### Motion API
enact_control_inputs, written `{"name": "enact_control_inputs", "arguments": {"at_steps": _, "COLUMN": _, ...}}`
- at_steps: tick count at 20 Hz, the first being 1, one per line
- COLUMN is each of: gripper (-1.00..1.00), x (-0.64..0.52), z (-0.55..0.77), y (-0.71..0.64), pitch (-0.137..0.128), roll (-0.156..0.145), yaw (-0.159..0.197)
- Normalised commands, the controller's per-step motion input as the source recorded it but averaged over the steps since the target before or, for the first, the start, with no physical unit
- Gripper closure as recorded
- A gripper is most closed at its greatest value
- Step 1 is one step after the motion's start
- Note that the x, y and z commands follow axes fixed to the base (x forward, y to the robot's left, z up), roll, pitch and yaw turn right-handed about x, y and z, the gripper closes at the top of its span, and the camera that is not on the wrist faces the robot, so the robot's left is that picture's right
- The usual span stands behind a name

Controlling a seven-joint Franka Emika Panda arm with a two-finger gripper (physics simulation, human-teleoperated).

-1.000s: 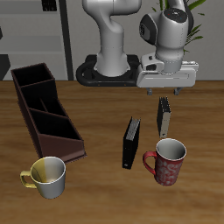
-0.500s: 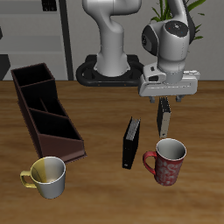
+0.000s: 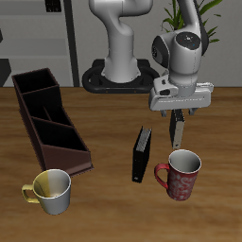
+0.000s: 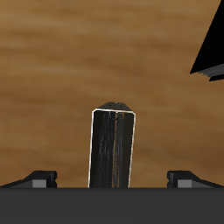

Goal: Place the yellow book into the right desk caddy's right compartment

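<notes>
The yellow book (image 3: 177, 135) stands upright on the table just behind the red mug; its pale spine and its dark top and side show. In the wrist view its dark top edge (image 4: 114, 149) sits between my two fingers. My gripper (image 3: 177, 115) is open and hangs directly above the book's top, with the fingertips (image 4: 41, 179) spread to either side and not touching it. The right desk caddy (image 3: 47, 118) is a long dark brown box with slanted dividers, far across the table from the gripper. Its compartments look empty.
An all-black book (image 3: 142, 154) stands beside the yellow book, toward the caddy; its corner shows in the wrist view (image 4: 210, 48). A red mug (image 3: 180, 174) stands right in front of the yellow book. A yellowish mug (image 3: 50, 190) stands near the caddy's front end.
My gripper has come down over the yellow book, from well above it to just over its top edge. The book, mugs and caddy have not moved.
</notes>
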Motion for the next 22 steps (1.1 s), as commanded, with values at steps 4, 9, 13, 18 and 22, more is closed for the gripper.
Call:
{"name": "enact_control_inputs", "arguments": {"at_steps": 4, "gripper": -1.0, "x": -0.03, "z": -0.18, "y": -0.07, "pitch": 0.028, "roll": 0.006, "yaw": -0.012}}
{"name": "enact_control_inputs", "arguments": {"at_steps": 9, "gripper": -1.0, "x": 0.07, "z": -0.27, "y": -0.03, "pitch": 0.059, "roll": 0.056, "yaw": -0.005}}
{"name": "enact_control_inputs", "arguments": {"at_steps": 13, "gripper": 1.0, "x": -0.01, "z": -0.14, "y": 0.04, "pitch": -0.007, "roll": 0.03, "yaw": -0.019}}
{"name": "enact_control_inputs", "arguments": {"at_steps": 18, "gripper": 1.0, "x": 0.04, "z": -0.01, "y": -0.01, "pitch": 0.003, "roll": 0.005, "yaw": -0.012}}
{"name": "enact_control_inputs", "arguments": {"at_steps": 22, "gripper": 1.0, "x": 0.06, "z": 0.04, "y": -0.01, "pitch": -0.005, "roll": 0.0, "yaw": 0.002}}
